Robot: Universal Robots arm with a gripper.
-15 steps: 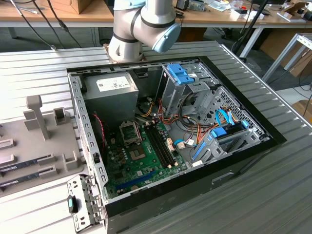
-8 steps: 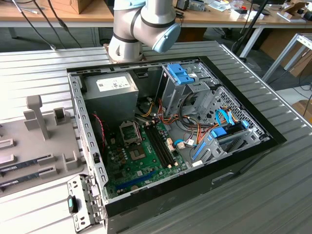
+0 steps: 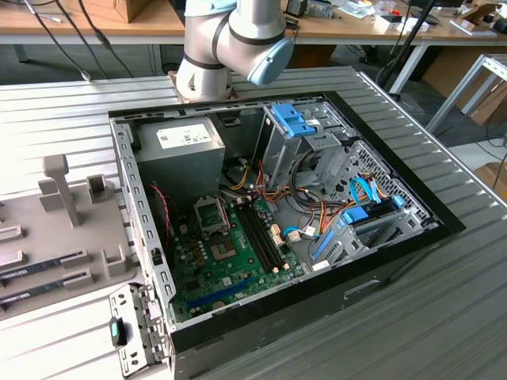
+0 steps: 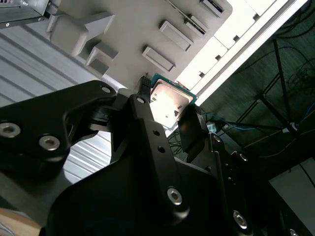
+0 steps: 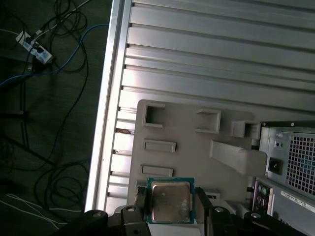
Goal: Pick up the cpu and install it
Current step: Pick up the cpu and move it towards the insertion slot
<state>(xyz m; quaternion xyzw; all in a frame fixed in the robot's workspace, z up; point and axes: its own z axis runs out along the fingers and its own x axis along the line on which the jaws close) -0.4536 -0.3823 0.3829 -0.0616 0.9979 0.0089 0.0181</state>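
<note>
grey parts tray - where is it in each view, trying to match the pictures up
Exterior view: the grey parts tray lies at the exterior view's left, beside the computer case.
First wrist view: the tray lies beyond the cpu, which the gripper grips, next to the case.
Second wrist view: the tray lies beyond the gripped cpu.
Shared landmark: the computer case beside the tray.

One cpu (image 5: 170,199), one gripper (image 5: 171,204) — one arm (image 3: 230,43), one case (image 3: 317,307) (lid off), one grey tray (image 5: 184,135).
</note>
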